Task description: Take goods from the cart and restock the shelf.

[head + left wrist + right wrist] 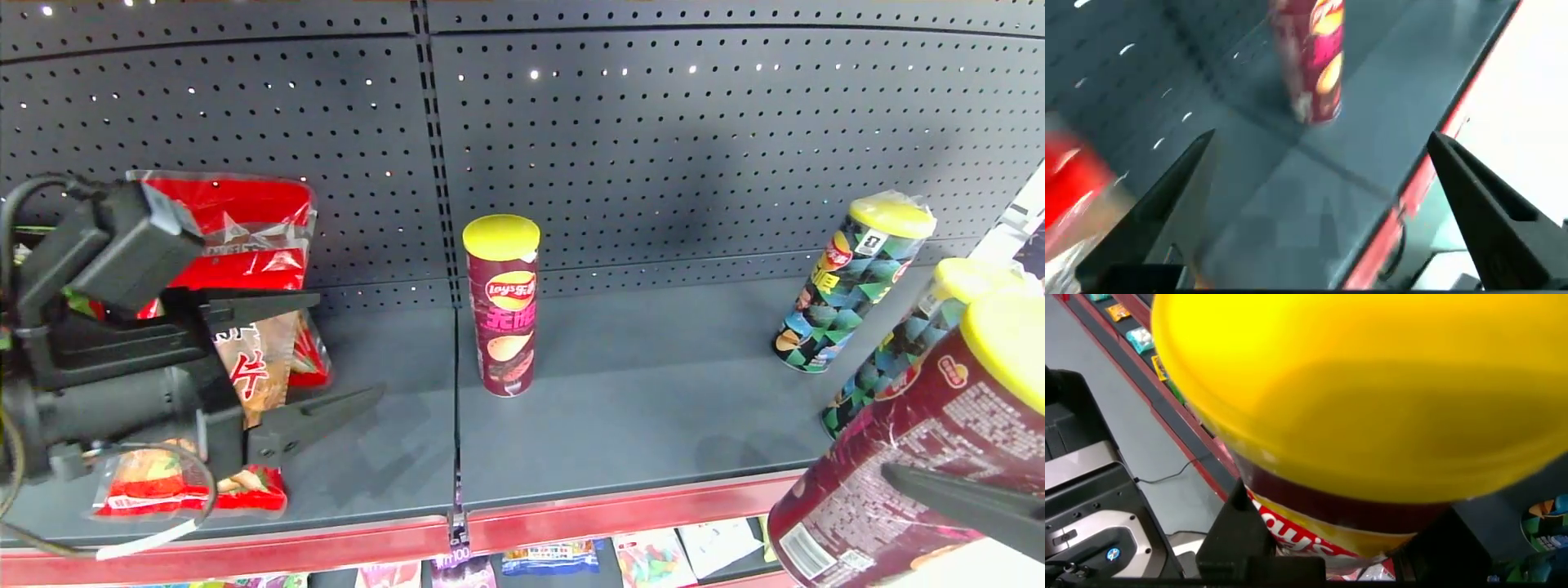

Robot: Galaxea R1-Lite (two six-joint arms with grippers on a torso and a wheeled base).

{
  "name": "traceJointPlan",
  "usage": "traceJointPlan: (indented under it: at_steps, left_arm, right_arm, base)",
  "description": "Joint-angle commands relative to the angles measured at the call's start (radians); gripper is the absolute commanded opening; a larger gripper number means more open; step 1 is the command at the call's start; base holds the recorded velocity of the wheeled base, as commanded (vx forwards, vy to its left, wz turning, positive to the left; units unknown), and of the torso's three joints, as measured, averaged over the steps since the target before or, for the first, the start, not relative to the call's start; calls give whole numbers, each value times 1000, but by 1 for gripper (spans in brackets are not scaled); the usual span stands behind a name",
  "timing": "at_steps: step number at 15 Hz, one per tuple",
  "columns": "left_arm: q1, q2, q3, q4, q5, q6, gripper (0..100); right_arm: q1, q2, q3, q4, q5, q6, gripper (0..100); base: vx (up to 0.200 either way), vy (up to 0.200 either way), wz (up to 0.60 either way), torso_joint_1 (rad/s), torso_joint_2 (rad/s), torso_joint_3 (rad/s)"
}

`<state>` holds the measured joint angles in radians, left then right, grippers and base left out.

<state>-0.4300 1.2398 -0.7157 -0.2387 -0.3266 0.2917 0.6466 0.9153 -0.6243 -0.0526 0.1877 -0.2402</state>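
Firstly, nearest, at 4 o'clock in the head view: one tall maroon crisp tube with yellow plastic lid (898, 457), tilted, clamped between the black fingers of the right gripper (1343, 551), its base overlapping the shelf's red front edge.

At 9 o'clock: left gripper (347, 345), fingers spread wide apart, holding nothing, above the grey metal shelf (653, 408).

At 8 o'clock, just beside that gripper: one flat red snack bag (175, 486), lying near the shelf front.

At 10 o'clock, behind: one upright red foil bag (245, 237), against the dark perforated back panel (653, 147).

Centre: one matching maroon tube (501, 306), yellow lid, upright, standing well apart from the others.

At 2 o'clock: two yellow-lidded tubes in teal geometric print, a nearer patterned tube (898, 359) and a farther patterned tube (849, 286).
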Motion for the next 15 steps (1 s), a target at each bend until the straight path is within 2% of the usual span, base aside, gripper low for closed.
traceJointPlan:
  at_steps: [1, 4, 6, 10, 15]
  left_arm:
    - [-52, 179, -25, -99, -5, -5, 100]
    - [-55, 260, -54, -154, -5, -3, 100]
    - [-55, 288, -76, -156, -2, -3, 100]
    - [-55, 392, -122, -284, -2, 1, 100]
    - [-50, 451, -186, -300, 9, 7, 100]
  right_arm:
    - [1, 10, 3, -1, 1, -1, 0]
    - [-2, 11, 3, -3, 1, 2, 0]
    - [-4, 10, 3, -1, 1, 6, 0]
    - [-4, 10, 11, -1, 1, 7, 0]
    - [-7, 13, 11, -1, 3, 7, 0]
  base:
    - [0, 0, 0, 0, 0, 0]
    - [0, 0, 0, 0, 0, 0]
    - [0, 0, 0, 0, 0, 0]
    - [0, 0, 0, 0, 0, 0]
    - [0, 0, 0, 0, 0, 0]
